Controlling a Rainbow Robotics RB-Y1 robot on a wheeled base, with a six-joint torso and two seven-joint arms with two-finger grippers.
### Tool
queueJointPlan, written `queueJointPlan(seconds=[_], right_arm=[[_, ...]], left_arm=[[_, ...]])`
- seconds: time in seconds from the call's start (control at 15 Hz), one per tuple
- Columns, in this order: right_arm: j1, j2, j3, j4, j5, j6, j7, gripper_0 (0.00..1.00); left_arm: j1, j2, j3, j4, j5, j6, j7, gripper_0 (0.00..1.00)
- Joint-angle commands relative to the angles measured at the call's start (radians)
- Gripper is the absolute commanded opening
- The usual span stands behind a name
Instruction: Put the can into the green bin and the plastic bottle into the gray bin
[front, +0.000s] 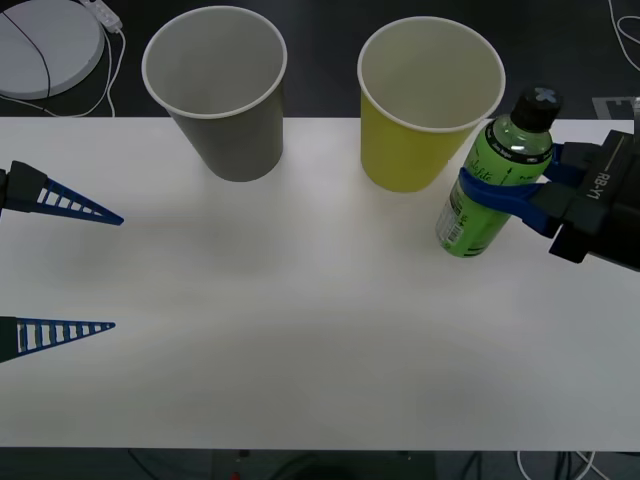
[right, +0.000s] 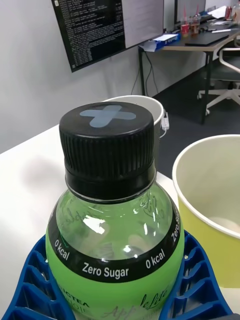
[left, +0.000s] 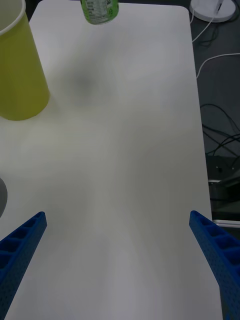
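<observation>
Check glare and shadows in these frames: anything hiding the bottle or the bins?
Front view: even light, soft shadows under the gray bin and green bin; plastic bottle crisp in the right gripper. Right wrist view: small highlights on the bottle's shoulder, label legible, background softer. Left wrist view: faint shadow patch on the table beneath the bottle; left gripper open.

I look down on a white table (front: 300, 330) set over a dark floor (left: 220, 125), where cables (left: 215, 112) trail past its edge. A round white disc (front: 45, 45) lies off its far corner. Behind, I make out a pale wall, a dark screen (right: 90, 30) full of text, a desk (right: 200, 40) and an office chair (right: 225, 75).
</observation>
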Motion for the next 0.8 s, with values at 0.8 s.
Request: queueJointPlan(seconds=[0.8], right_arm=[[-0.238,-0.063,-0.058,-0.075,0.256,-0.320,-0.483,0.00]], left_arm=[[0.000,0.000,0.000,0.000,0.000,0.000,0.000,1.00]])
